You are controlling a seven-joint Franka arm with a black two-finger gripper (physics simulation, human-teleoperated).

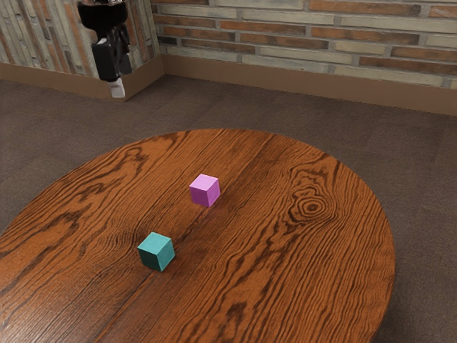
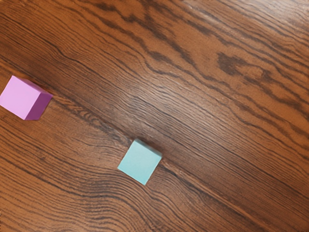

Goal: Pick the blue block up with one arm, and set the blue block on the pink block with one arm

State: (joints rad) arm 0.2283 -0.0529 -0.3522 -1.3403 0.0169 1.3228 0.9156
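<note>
1. My hand (image 1: 117, 88) hangs high above the table (image 1: 307, 286); I cannot tell whether it is released or clenched.
2. The blue block (image 1: 156, 251) (image 2: 140, 161) lies below my hand, apart from the pink block (image 1: 205, 190) (image 2: 25, 98).
3. Both sit well in from the table's edge, with open wood around them.

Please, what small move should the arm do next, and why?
Probably bring the gripper down over the blue block: the gripper hangs high, far from it, and the blue block sits untouched on the table, apart from the pink block.
</note>
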